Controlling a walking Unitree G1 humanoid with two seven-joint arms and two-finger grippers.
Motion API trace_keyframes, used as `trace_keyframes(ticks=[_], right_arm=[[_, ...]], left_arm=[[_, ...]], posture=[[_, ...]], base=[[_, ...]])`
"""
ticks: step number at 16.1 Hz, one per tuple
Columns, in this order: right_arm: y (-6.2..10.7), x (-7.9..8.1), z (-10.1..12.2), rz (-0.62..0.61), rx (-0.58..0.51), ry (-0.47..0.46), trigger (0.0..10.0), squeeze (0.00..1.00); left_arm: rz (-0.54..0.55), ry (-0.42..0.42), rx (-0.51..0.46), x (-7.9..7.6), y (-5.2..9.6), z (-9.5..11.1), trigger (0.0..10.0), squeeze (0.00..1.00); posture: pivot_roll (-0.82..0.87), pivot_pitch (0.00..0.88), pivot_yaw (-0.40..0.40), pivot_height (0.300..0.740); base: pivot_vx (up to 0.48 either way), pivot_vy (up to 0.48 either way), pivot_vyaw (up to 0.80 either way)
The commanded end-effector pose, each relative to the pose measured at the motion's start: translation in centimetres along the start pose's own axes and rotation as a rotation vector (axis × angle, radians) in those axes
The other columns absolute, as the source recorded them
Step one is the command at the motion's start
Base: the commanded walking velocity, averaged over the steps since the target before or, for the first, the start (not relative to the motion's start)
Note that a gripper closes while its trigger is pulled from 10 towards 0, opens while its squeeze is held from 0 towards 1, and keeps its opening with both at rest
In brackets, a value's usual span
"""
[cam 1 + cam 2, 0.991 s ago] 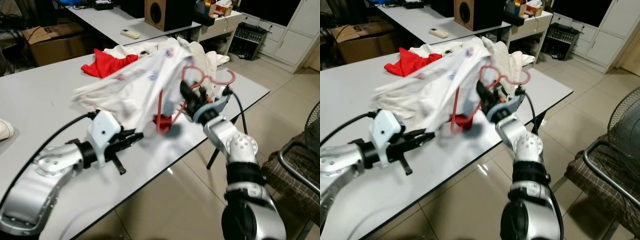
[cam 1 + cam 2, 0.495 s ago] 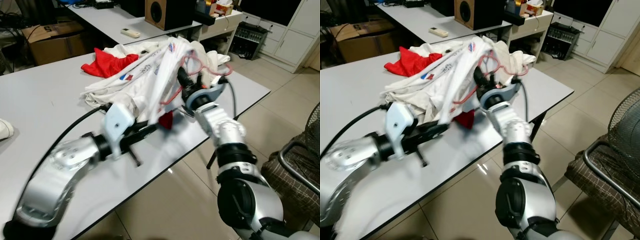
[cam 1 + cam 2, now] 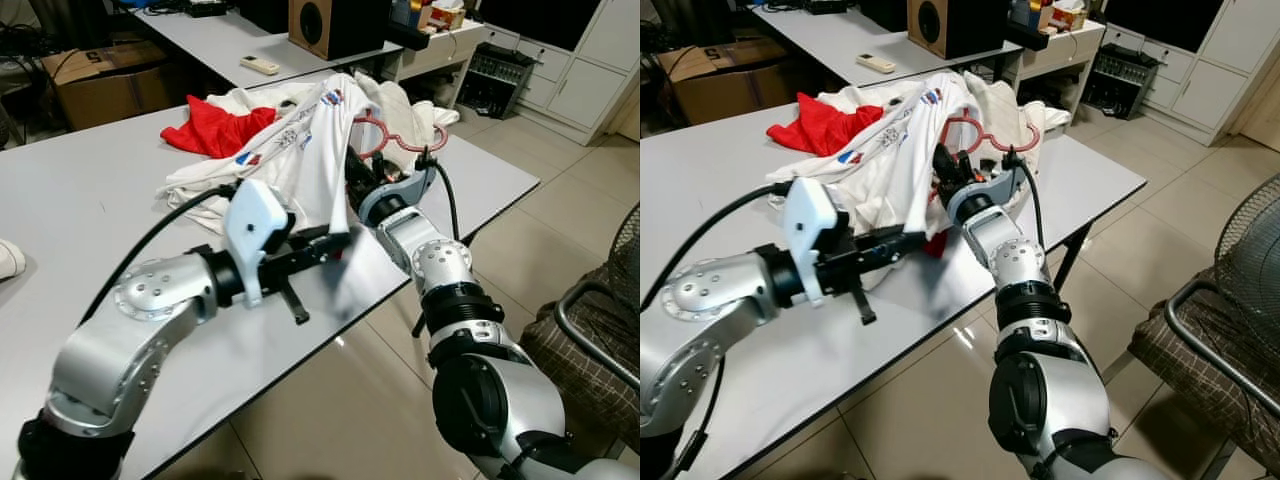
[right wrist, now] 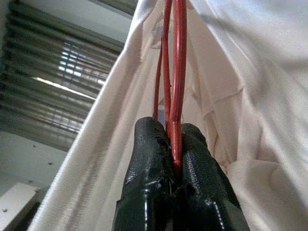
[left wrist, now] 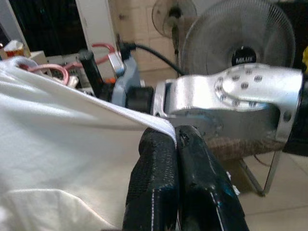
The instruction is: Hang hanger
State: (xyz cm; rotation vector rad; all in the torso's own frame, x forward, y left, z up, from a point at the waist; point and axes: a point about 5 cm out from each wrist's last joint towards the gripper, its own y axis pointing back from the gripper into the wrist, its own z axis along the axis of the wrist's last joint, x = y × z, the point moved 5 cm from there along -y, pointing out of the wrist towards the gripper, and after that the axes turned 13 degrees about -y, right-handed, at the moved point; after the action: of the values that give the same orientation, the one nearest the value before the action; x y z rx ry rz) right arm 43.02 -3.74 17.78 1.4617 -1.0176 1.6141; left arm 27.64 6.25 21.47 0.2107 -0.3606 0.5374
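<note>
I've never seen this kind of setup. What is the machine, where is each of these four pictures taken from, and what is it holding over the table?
It is a robot with two silver arms, each ending in a hand of two black fingers. The two wide pictures come from cameras in its head, looking down at a grey table. The two close-ups come from cameras on its wrists. The left hand is shut on the edge of a white shirt, as its wrist view shows. The right hand is shut on a red hanger that sits inside the shirt, its hook sticking out beyond. A red cloth and more white clothes lie further back.
</note>
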Motion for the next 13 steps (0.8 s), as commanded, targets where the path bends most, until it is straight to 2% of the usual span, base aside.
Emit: trace_keyframes(ticks=[1, 2, 3, 4, 7, 10, 13], right_arm=[[-1.2, 2.4, -3.0, 0.072, 0.056, -0.059, 10.0, 0.0], [-1.2, 2.6, -3.0, 0.076, 0.061, -0.064, 10.0, 0.0], [-1.2, 3.0, -2.8, 0.091, 0.063, -0.094, 10.0, 0.0], [-1.2, 3.1, -2.7, 0.094, 0.062, -0.1, 10.0, 0.0], [-1.4, 3.7, -2.8, 0.116, 0.074, -0.107, 10.0, 0.0], [-1.5, 3.8, -2.8, 0.122, 0.081, -0.109, 10.0, 0.0], [-1.4, 4.0, -2.5, 0.132, 0.074, -0.097, 10.0, 0.0]], left_arm=[[0.006, -0.011, 0.038, -0.2, -0.8, -0.6, 10.0, 0.0], [0.026, 0.013, 0.04, 0.2, -1.0, -0.7, 10.0, 0.0], [0.04, 0.063, 0.016, 0.7, -1.3, -0.2, 10.0, 1.0], [0.035, 0.072, 0.007, 0.6, -1.4, 0.0, 10.0, 1.0], [-0.037, 0.096, 0.01, -0.8, -1.1, 0.0, 10.0, 1.0], [-0.068, 0.093, 0.056, -1.4, -0.9, -0.8, 10.0, 1.0], [-0.065, 0.099, 0.072, -1.3, -0.6, -1.1, 10.0, 1.0]], posture=[[-0.09, 0.0, -0.062, 0.74], [-0.09, 0.0, -0.062, 0.74], [-0.09, 0.0, -0.062, 0.74], [-0.09, 0.0, -0.064, 0.74], [-0.08, 0.0, -0.071, 0.74], [-0.08, 0.0, -0.072, 0.74], [-0.08, 0.0, -0.069, 0.74]], base=[[0.0, 0.0, 0.0], [0.0, 0.0, 0.0], [0.0, 0.0, 0.0], [0.0, 0.0, 0.0], [0.0, 0.0, 0.0], [0.0, 0.0, 0.0], [0.0, 0.0, 0.0]])
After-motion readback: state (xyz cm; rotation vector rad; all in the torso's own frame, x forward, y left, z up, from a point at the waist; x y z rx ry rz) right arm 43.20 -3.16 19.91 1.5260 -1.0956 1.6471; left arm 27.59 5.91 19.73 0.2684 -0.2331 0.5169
